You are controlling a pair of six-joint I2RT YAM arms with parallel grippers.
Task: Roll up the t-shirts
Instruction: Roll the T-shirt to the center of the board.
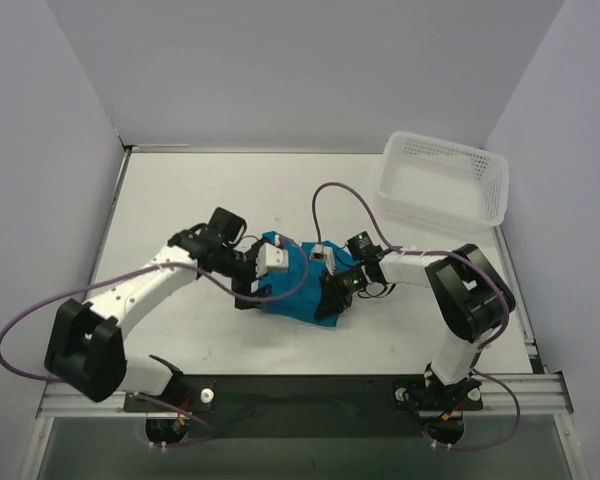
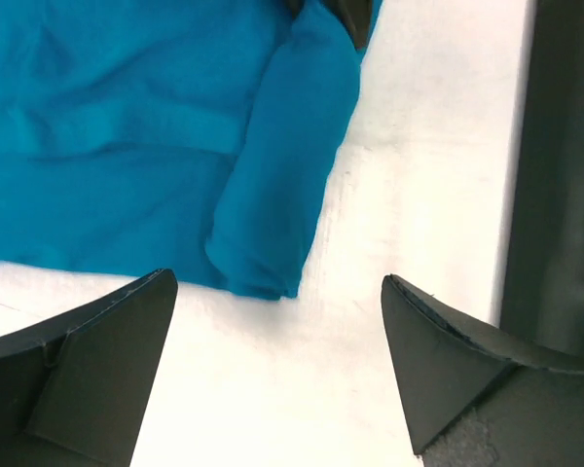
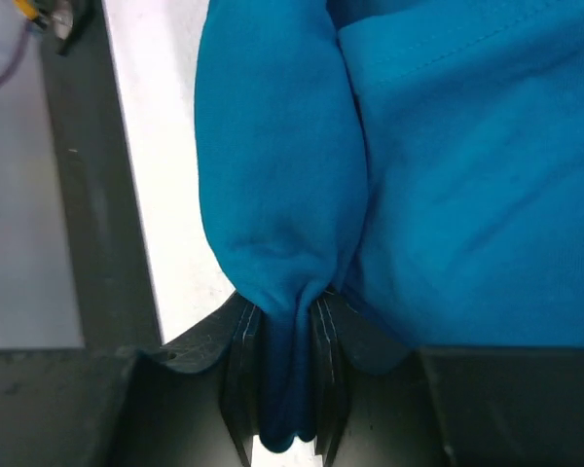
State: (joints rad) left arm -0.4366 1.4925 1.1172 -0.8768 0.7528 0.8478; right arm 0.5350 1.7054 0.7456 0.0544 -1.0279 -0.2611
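Cloth first: from above, the teal t-shirt [image 1: 298, 285] lies in a small bundle in the middle of the white worktop [image 1: 180, 200], between the two arms. Its long side runs from far left to near right. The left gripper [image 1: 252, 293] is at the bundle's left edge. The right gripper [image 1: 330, 297] is at its near right corner. A white basket [image 1: 445, 185] sits well apart, in the far right corner.

From the left wrist, the t-shirt [image 2: 107, 146] fills the top left. Its rolled edge [image 2: 282, 185] is a fat tube that runs from the top down toward the camera, leaning a little left at the bottom. The tube's end comes about level with the fingertips of the left gripper [image 2: 277, 292]. The two fingers stand wide apart and touch no cloth.

From the right wrist, the right gripper [image 3: 287, 409] is squeezed tight on a pinch of the t-shirt [image 3: 467, 195] at the end of the tube. The tube points straight away from it, with flat cloth on one side and bare worktop on the other.
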